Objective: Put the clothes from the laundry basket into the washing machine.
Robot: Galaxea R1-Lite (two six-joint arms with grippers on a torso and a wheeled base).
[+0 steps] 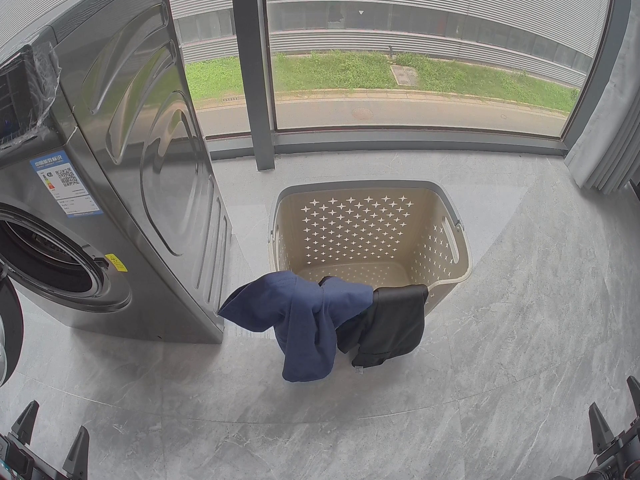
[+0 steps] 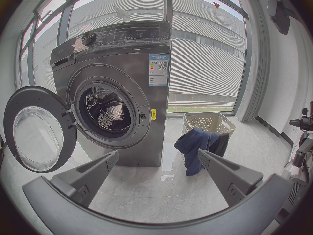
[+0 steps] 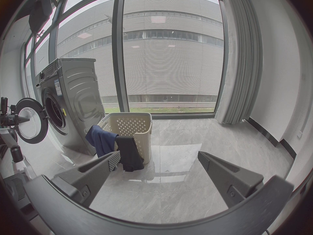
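While both grippers hang low with fingers spread wide and empty, the left gripper [image 2: 157,152] facing the washing machine [image 1: 153,168] and the right gripper [image 3: 158,153] facing the laundry basket [image 1: 460,235], the clothes lie well ahead of them. A soft blue garment [image 1: 300,321] and a black garment [image 1: 390,325] drape, touching, over the near rim of the beige plastic basket with its star-shaped holes. The grey metal machine stands just beside it, its round glass-paned door [image 2: 37,128] swung open.
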